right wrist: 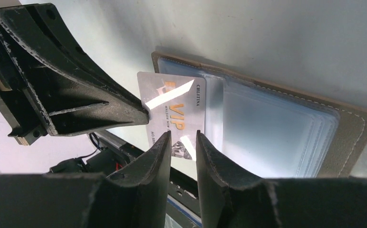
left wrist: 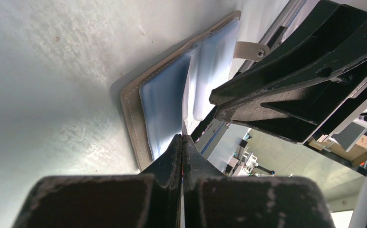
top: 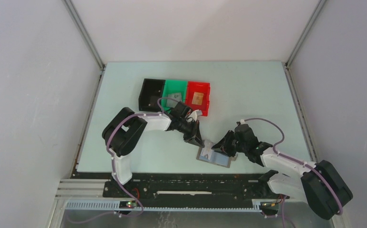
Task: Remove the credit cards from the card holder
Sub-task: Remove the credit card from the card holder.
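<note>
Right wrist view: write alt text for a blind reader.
A grey VIP card sticks partly out of an open card holder, its edge pinched by the shut left gripper. The open right gripper frames the card's lower end.

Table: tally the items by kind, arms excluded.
Plastic bins, 3: black bin, green bin, red bin
Thin flat cards, 3: grey card, tan-orange card, silver VIP card
Grey-taupe folding card holder: 1
Total: 7

Top view: evenly bright, soft overhead light; faint shadows on the surface (top: 248,95).
Left wrist view: surface dims toward the near left; left gripper (left wrist: 182,138) soft-focused (too close).
Right wrist view: white glare streaks on the grey card (right wrist: 191,109).
</note>
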